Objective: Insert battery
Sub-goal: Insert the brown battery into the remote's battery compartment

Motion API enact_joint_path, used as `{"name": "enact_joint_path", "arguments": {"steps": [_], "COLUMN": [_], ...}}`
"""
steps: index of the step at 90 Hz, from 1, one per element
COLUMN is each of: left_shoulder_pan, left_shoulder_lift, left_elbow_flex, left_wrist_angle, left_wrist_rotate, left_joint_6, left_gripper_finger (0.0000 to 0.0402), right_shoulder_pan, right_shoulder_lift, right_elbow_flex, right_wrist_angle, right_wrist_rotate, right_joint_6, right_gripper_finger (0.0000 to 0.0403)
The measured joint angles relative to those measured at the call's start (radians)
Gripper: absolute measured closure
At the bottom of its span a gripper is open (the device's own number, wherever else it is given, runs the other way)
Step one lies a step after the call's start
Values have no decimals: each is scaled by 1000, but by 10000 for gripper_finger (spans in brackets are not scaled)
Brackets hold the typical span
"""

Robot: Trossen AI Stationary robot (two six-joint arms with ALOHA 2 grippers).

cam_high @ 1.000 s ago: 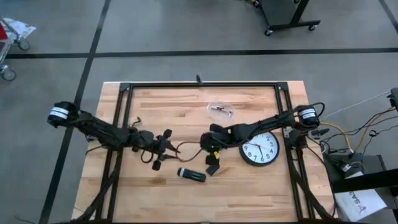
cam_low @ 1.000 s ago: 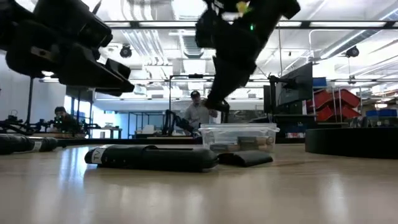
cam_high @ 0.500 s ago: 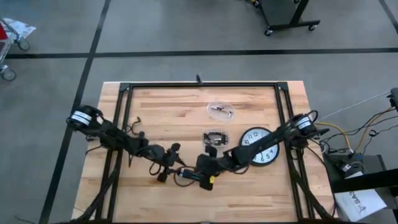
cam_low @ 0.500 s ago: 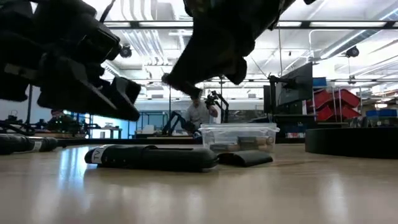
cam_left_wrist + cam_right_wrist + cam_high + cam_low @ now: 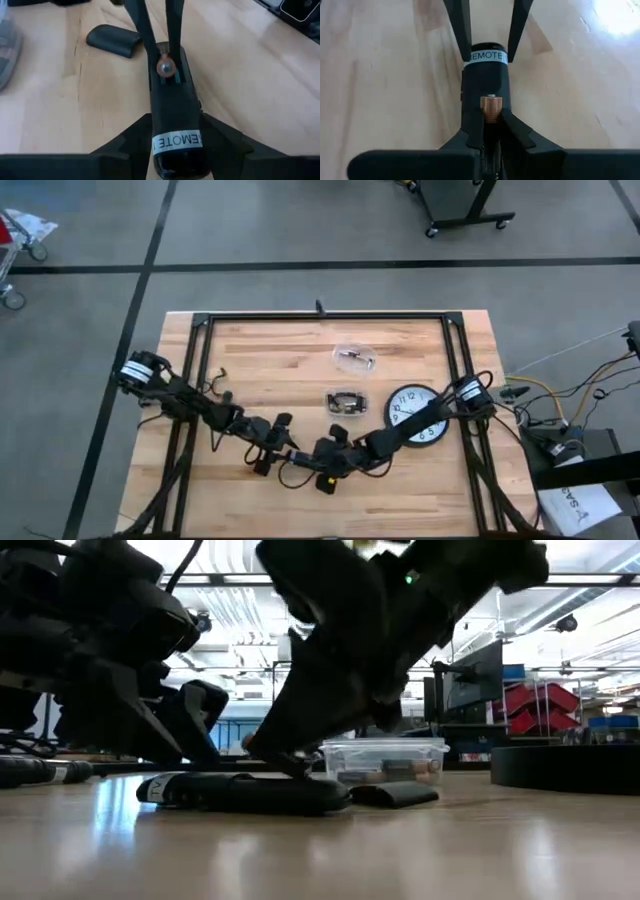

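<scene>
A: Seating now? Right gripper (image 5: 491, 116) pinches the small copper-topped battery (image 5: 491, 108) over the open bay of the black plastic remote (image 5: 176, 111), which lies on the light wooden table (image 5: 250, 365).
B: Left gripper (image 5: 175, 131) straddles the labelled end, open just above it, I'd judge. Battery not flat; curved black cover (image 5: 113, 40) off, lying beside.
A: Workshop behind.
</scene>
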Motion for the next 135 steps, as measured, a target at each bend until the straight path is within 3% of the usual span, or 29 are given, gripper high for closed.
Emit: {"name": "enact_joint_path", "arguments": {"steps": [35, 46, 73, 99, 115, 135], "left_shoulder_pan": [2, 2, 2, 17, 58, 95], "left_shoulder_lift": [-18, -57, -211, -255, -282, -348], "left_elbow_flex": [0, 0, -2, 1, 6, 6], "left_wrist_angle": [-28, -89, -277, -306, -333, -386], "left_wrist_rotate": [0, -4, -144, -182, -182, -183], "left_joint_6": [2, 1, -18, -28, -9, 8], "left_gripper_finger": [265, 264, 275, 272, 275, 284], "right_shoulder_pan": [-45, -96, -267, -382, -407, -439], "right_shoulder_lift": [-88, -152, -304, -256, -221, -179], "right_elbow_flex": [-1, -1, 0, -1, -1, -1], "right_wrist_angle": [-76, -204, -523, -601, -618, -602], "right_wrist_rotate": [21, 19, 23, -165, -172, -200], "right_joint_6": [-27, -26, -145, -242, -272, -316], "right_gripper_finger": [394, 394, 394, 383, 354, 360]}}
